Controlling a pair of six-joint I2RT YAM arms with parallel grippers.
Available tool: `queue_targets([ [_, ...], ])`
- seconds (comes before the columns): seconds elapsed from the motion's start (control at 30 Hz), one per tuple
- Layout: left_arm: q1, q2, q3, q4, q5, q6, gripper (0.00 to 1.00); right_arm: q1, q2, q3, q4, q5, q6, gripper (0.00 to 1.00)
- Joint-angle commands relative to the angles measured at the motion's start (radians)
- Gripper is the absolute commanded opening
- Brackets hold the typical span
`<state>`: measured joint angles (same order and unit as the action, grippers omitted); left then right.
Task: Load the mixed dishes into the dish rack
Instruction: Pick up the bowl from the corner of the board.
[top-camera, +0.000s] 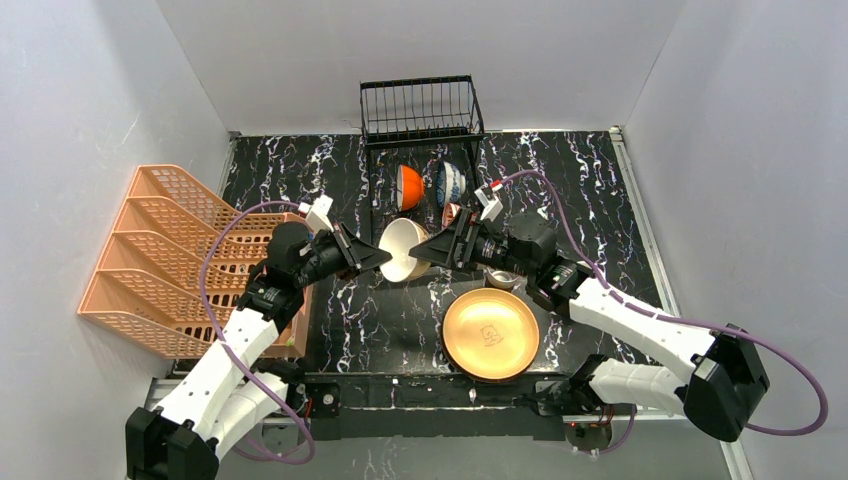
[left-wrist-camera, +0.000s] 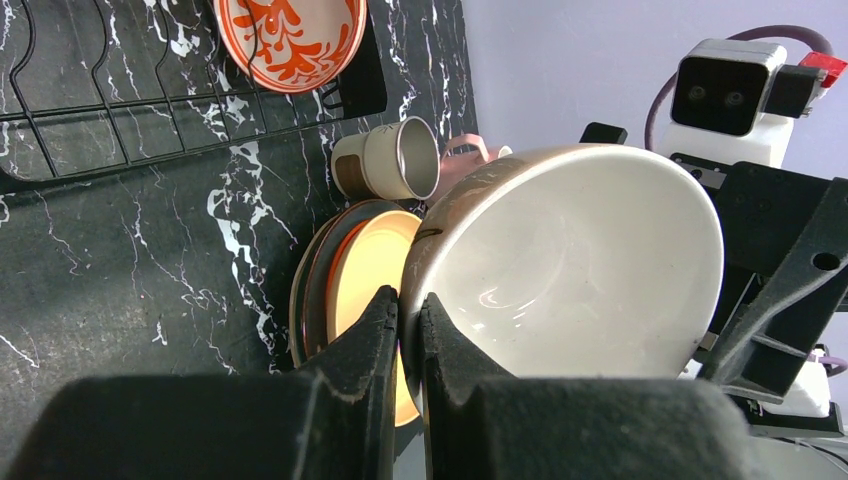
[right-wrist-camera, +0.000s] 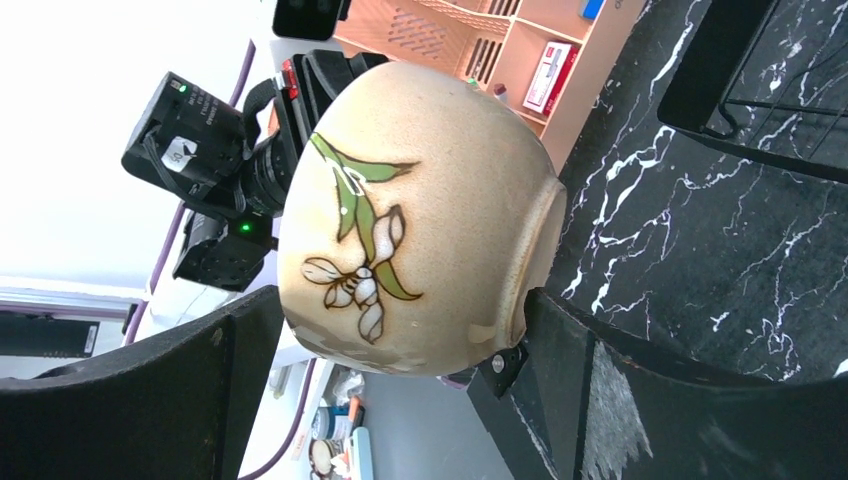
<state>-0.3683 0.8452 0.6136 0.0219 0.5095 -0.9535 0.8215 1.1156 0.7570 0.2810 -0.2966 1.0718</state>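
My left gripper (top-camera: 388, 262) is shut on the rim of a beige bowl (top-camera: 403, 247) with a white inside and holds it above the table; the pinch shows in the left wrist view (left-wrist-camera: 408, 310). In the right wrist view the bowl (right-wrist-camera: 430, 200) shows a painted flower. My right gripper (top-camera: 420, 250) is open, its jaws wide apart on either side of the bowl, close to rim and foot (right-wrist-camera: 405, 300). The black wire dish rack (top-camera: 420, 105) holds a red floral bowl (top-camera: 409, 187) and a blue-patterned bowl (top-camera: 452, 183) on edge.
A yellow plate (top-camera: 490, 333) tops a stack near the front edge. A steel cup (top-camera: 503, 280) stands upright by it, seen in the left wrist view (left-wrist-camera: 390, 160) with a pink mug (left-wrist-camera: 462, 160) behind. The orange lattice rack (top-camera: 170, 250) stands left.
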Motion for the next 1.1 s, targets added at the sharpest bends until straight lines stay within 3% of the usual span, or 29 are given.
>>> queue_targets([
  [0.0, 0.005, -0.037, 0.001, 0.061, 0.038, -0.011, 0.00, 0.015, -0.011, 0.046, 0.085, 0.018, 0.011, 0.99],
  [0.6, 0.005, -0.055, 0.063, -0.062, -0.011, 0.066, 0.00, 0.056, -0.034, 0.085, 0.068, 0.135, 0.031, 0.97],
  [1.07, 0.005, -0.055, 0.064, -0.057, -0.011, 0.062, 0.00, 0.081, -0.015, 0.109, 0.053, 0.160, 0.030, 0.94],
])
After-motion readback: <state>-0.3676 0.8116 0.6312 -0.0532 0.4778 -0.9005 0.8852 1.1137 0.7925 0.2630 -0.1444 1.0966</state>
